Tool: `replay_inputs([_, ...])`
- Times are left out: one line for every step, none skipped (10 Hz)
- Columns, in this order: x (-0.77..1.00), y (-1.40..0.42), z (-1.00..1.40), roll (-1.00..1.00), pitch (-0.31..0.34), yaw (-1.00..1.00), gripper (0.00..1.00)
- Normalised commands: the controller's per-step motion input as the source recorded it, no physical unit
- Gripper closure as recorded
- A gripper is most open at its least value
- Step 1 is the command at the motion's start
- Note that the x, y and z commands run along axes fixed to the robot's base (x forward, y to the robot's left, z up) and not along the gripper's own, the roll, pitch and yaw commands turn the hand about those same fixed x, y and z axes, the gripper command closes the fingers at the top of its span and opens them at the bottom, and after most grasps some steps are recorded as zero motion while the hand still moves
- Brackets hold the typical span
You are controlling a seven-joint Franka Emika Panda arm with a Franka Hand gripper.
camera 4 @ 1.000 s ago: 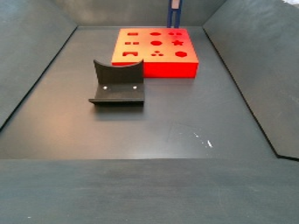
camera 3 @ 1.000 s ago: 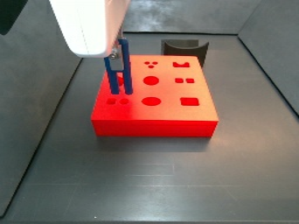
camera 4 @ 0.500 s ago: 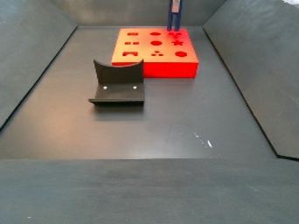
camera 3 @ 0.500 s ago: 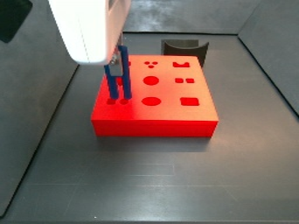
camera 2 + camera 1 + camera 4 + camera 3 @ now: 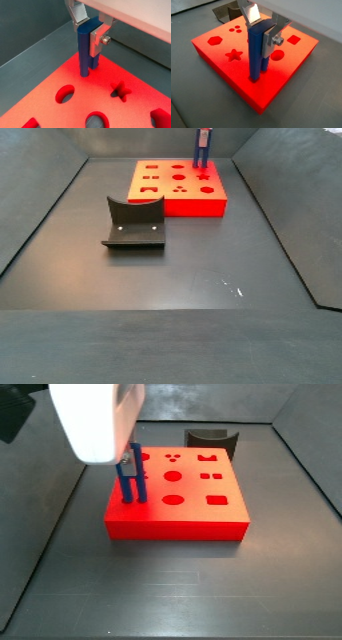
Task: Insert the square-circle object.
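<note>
The square-circle object (image 5: 130, 480) is a slim dark-blue piece of two parallel bars, held upright. My gripper (image 5: 134, 454) is shut on its upper part. In both wrist views the silver fingers (image 5: 251, 12) (image 5: 79, 11) clamp the blue piece (image 5: 257, 50) (image 5: 86, 47). Its lower ends meet the top of the red block (image 5: 187, 509) at a corner, where they seem to enter two small holes. In a side view the piece (image 5: 203, 150) stands at the far right corner of the block (image 5: 181, 200), and the gripper (image 5: 203, 132) is cut off by the frame edge.
The red block (image 5: 228, 47) (image 5: 73, 107) has several shaped holes: star, circles, hexagon, squares. The dark fixture (image 5: 134, 223) stands on the floor in front of the block; it also shows in a side view (image 5: 211, 438) behind the block. Grey walls enclose the floor.
The gripper has moved down with the blue piece. The piece's lower ends have dropped from just above the block to its top surface at the small holes.
</note>
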Motion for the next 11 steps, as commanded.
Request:
replay_inputs([-0.20, -0.04, 0.00, 0.04, 0.000, 0.00, 1.00])
replay_inputs([0.00, -0.11, 0.00, 0.08, 0.000, 0.05, 1.00])
replay_inputs([0.05, -0.11, -0.03, 0.06, 0.000, 0.09, 1.00])
replay_inputs([0.29, -0.04, -0.11, 0.05, 0.020, 0.16, 1.00])
replay_inputs([0.21, 0.00, -0.18, 0.07, 0.026, 0.09, 1.00])
replay_inputs([0.07, 0.07, -0.17, 0.10, 0.020, 0.05, 1.00])
replay_inputs([0.00, 0.11, -0.18, 0.13, 0.020, 0.03, 1.00])
replay_inputs([-0.05, 0.06, -0.14, 0.12, 0.019, 0.00, 1.00])
replay_inputs([0.00, 0.00, -0.19, 0.08, 0.000, 0.00, 1.00])
replay_inputs([0.03, -0.06, -0.38, 0.07, 0.010, 0.00, 1.00])
replay_inputs([0.11, -0.08, -0.53, 0.06, 0.039, 0.00, 1.00])
